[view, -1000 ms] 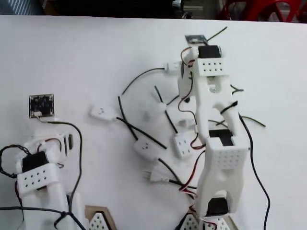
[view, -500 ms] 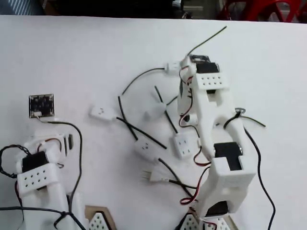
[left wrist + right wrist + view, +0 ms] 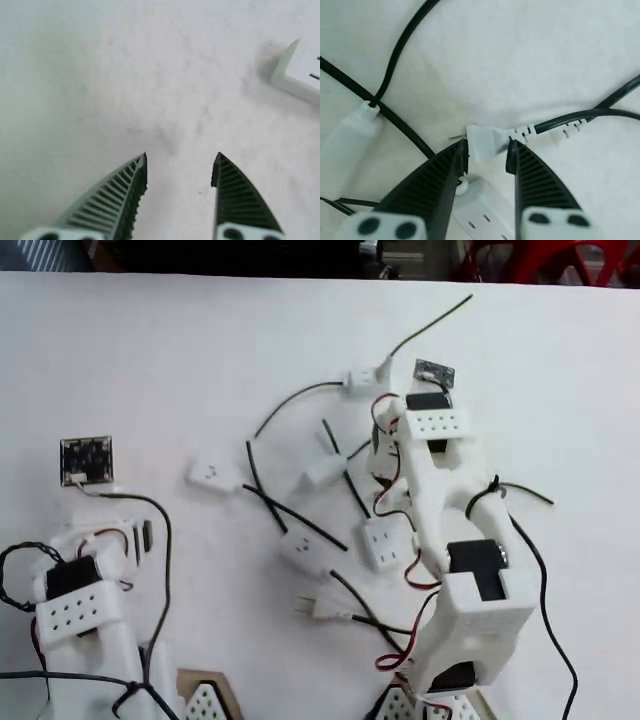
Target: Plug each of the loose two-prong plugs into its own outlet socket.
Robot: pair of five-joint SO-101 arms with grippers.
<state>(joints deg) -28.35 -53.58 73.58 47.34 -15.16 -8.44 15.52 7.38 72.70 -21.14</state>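
Note:
My right gripper has its fingertips close against the two ends of a white two-prong plug, whose black cord runs off to one side. A white outlet socket lies just under the fingers, and another plug lies beside them. From above, the right arm hides that gripper. Sockets lie at left, centre and by the arm. The plug at the far side is in its socket; loose plugs lie in the middle and near the front. My left gripper is open over bare table, near a socket.
Black cords cross the table's middle between plugs and sockets. A small dark circuit board lies at left, with its cable running to the left arm. A second board lies beyond the right arm. Red wires hang along that arm.
The right arm has drawn back toward its base from the far plug, uncovering a thin cord and the small board behind it. The left arm has not moved.

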